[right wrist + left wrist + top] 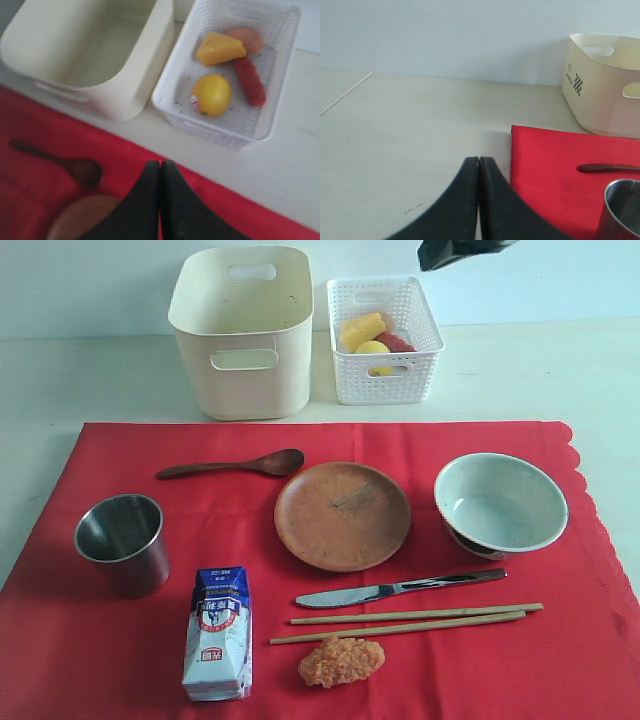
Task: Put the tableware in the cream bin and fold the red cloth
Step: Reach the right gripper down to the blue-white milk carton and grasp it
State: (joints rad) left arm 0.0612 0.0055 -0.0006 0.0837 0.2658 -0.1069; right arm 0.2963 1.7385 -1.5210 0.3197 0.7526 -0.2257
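The large bright red scalloped cloth (480,680) lies flat on the pale table (60,380). It carries the steel cup (122,543), dark wooden spoon (235,466), round brown plate (342,516), pale grey-green bowl (500,505), metal knife (400,588) and pair of wooden chopsticks (410,620). The tall cream plastic bin (240,370) stands just beyond the cloth's far edge. The left fingers (462,200) and right fingers (145,200) are each pressed together, gripping nothing.

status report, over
Left gripper shut, empty; right gripper shut, empty. Cup, bowl, plate, spoon, knife, chopsticks all on red cloth, cream bin empty. Milk carton and fried piece on cloth too.
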